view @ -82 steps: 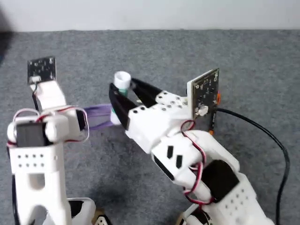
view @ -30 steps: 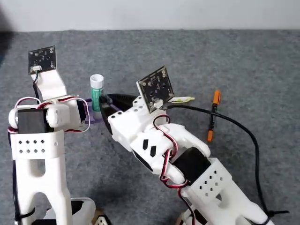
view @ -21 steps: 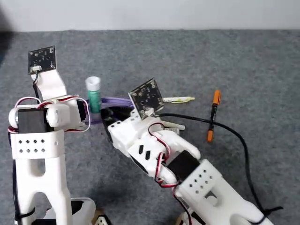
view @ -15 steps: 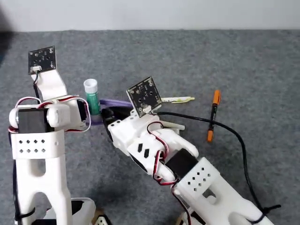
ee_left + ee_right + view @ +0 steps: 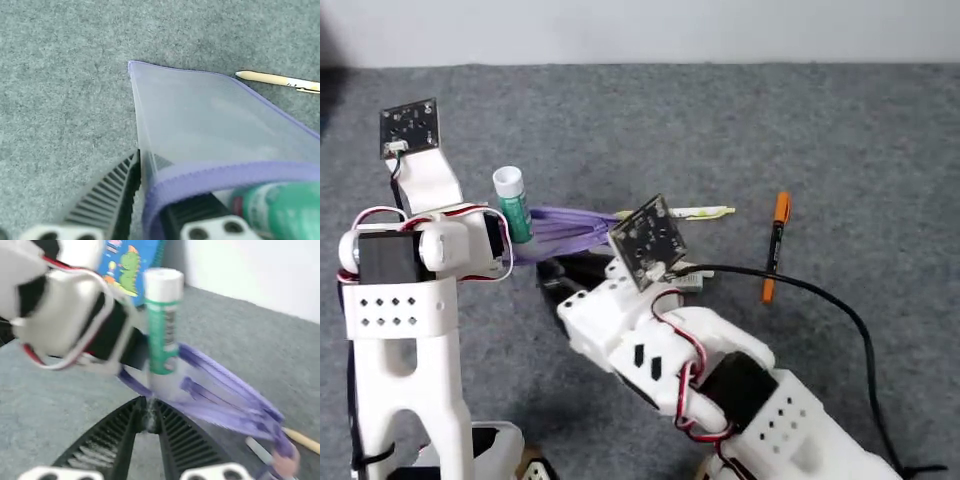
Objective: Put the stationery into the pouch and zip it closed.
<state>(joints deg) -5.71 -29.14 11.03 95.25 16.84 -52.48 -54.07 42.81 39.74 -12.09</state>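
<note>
The purple mesh pouch (image 5: 572, 227) has its mouth held up off the grey carpet, and my left gripper (image 5: 508, 250) is shut on its mouth edge (image 5: 165, 182). A green glue stick (image 5: 512, 206) with a white cap stands tilted in the pouch mouth, right beside the left gripper (image 5: 142, 162). My right gripper (image 5: 555, 277) sits just in front of the pouch, shut with nothing in it. In the right wrist view its fingers meet at the tips (image 5: 148, 416) just below the glue stick (image 5: 162, 325) and the pouch (image 5: 225, 397).
A cream pencil (image 5: 692, 212) lies past the pouch's far end (image 5: 280, 80). An orange pen (image 5: 774, 245) lies to the right on the carpet. A white pen (image 5: 692, 278) is partly hidden under the right arm. A cable (image 5: 820, 295) trails from the right wrist camera.
The right gripper carried the glue stick left to the pouch mouth, let it go and drew back toward the front. The left arm stayed still, holding the pouch.
</note>
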